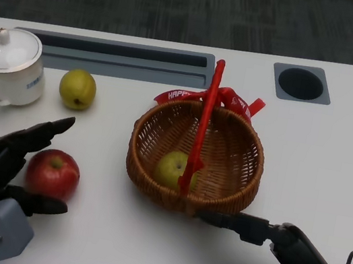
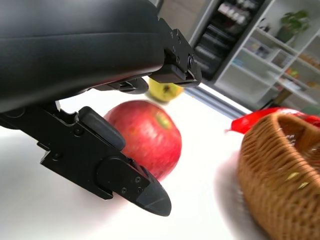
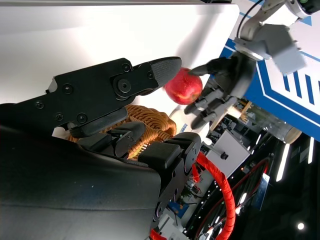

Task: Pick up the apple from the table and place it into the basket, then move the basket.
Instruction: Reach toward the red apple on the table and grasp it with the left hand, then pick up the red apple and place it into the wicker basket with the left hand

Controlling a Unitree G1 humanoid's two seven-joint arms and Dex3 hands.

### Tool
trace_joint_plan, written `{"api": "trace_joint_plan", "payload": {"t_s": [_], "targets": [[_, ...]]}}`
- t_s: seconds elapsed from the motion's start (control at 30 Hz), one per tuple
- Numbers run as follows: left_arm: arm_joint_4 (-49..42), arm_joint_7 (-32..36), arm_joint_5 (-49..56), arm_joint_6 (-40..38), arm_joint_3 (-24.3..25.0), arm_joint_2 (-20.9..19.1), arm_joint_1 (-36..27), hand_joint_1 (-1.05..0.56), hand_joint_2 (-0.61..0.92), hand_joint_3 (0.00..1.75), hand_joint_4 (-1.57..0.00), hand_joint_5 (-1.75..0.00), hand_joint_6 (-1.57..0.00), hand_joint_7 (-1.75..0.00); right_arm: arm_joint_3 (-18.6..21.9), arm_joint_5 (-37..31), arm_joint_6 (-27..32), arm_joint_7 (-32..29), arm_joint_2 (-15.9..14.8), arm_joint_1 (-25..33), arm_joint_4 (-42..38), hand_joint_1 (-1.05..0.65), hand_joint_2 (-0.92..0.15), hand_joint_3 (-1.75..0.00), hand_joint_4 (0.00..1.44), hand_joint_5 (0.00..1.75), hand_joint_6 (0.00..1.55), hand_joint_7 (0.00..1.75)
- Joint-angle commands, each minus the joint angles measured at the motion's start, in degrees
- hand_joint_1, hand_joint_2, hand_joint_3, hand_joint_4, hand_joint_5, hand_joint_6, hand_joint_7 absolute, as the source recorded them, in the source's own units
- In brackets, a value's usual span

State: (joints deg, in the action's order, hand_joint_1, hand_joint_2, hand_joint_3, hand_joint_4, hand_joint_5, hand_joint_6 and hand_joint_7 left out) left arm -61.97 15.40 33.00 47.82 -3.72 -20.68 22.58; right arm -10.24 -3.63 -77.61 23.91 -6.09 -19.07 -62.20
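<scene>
The red apple (image 1: 52, 174) sits on the counter (image 1: 334, 167), left of the basket (image 1: 196, 156), between the left hand's (image 1: 0, 162) spread fingers, ungripped. Next those fingers must close, then lift; the right hand (image 1: 277, 259) waits open near the basket

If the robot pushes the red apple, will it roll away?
Probably yes: the red apple is round and sits on a smooth white table. Its skin looks shiny, so it may be slippery. The left hand has fingers on both sides of it, which should help stop it.
</scene>
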Motion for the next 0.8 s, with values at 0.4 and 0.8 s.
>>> {"api": "trace_joint_plan", "payload": {"t_s": [0.4,0.8], "targets": [[-12.15,4.95,-1.79,-7.58,-7.58,3.24,6.23,-0.58,0.71,0.01,-0.50,-0.04,-0.44,-0.03,-0.10,2.06,-0.59,1.08,-1.31,2.15,3.07,-0.54,-0.88,0.00,0.66,0.00,0.58,0.00],[-8.88,17.46,-4.06,2.43,-7.69,3.52,3.99,-0.14,0.85,0.01,-1.17,-0.05,-1.06,-0.03,-0.13,1.56,-0.43,0.71,-1.18,2.59,3.91,-0.56,-0.92,-0.01,0.68,0.00,0.59,0.00]]}}
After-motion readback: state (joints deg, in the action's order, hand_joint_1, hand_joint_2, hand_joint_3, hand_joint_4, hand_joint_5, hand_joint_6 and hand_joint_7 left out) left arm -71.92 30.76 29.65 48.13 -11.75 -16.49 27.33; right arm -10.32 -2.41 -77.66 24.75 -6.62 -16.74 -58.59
